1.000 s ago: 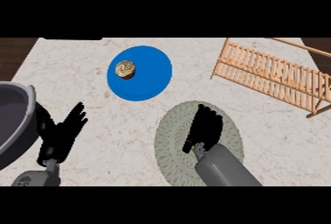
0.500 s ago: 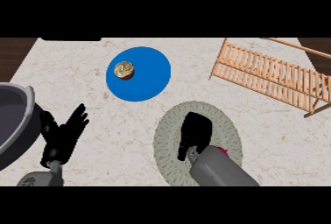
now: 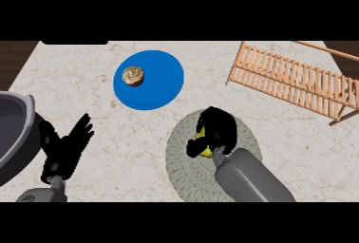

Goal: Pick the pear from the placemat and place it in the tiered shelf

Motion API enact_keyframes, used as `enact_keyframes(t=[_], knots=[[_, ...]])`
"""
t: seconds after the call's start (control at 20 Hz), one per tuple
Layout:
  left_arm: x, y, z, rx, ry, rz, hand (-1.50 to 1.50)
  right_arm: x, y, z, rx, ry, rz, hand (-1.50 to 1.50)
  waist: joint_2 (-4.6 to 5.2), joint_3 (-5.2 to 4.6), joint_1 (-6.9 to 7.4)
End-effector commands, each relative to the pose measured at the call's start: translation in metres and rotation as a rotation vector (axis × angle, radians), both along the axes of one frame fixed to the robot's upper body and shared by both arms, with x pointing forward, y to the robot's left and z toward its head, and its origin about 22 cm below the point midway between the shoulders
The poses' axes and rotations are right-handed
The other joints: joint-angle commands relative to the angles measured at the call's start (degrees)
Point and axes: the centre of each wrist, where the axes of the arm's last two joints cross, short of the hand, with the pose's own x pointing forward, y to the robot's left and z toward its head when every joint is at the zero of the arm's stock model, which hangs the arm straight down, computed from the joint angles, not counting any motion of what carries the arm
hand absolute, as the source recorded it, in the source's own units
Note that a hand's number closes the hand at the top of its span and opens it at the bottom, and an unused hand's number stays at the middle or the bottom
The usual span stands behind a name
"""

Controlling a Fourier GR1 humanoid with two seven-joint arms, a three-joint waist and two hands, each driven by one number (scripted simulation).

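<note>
Yellow pear [image 3: 204,151] shows under my right hand [image 3: 216,129], which is curled round it on the placemat [image 3: 184,167]. I judge it light, smooth and bruisable, best held round its belly. Left hand [image 3: 67,149] rests open.

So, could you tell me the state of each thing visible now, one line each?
right hand: curled round the pear, over the placemat
pear: mostly hidden, yellow showing
left hand: open, resting
placemat: flat on counter
tiered shelf: holds nothing
blue plate: holds a cupcake
</note>
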Motion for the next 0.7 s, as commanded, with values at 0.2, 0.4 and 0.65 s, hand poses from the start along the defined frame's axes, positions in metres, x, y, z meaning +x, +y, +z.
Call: enact_keyframes(t=[0.2, 0.4, 0.65], knots=[[-0.012, -0.013, -0.005, -0.005, 0.004, 0.012, 0.0, -0.011, -0.001, 0.091, 0.152, -0.33, -0.044, 1.5, -0.42, -0.05, -0.81], [-0.005, 0.01, 0.005, 0.017, 0.015, 0.014, 0.0, -0.027, -0.007, 0.155, 0.082, -0.459, -0.113, 1.5, -0.62, -0.11, -1.3], [0.007, 0.001, 0.005, 0.001, 0.009, 0.012, 0.0, -0.036, -0.034, 0.209, 0.046, -0.531, -0.226, 1.5, -0.36, -0.11, -1.58]])
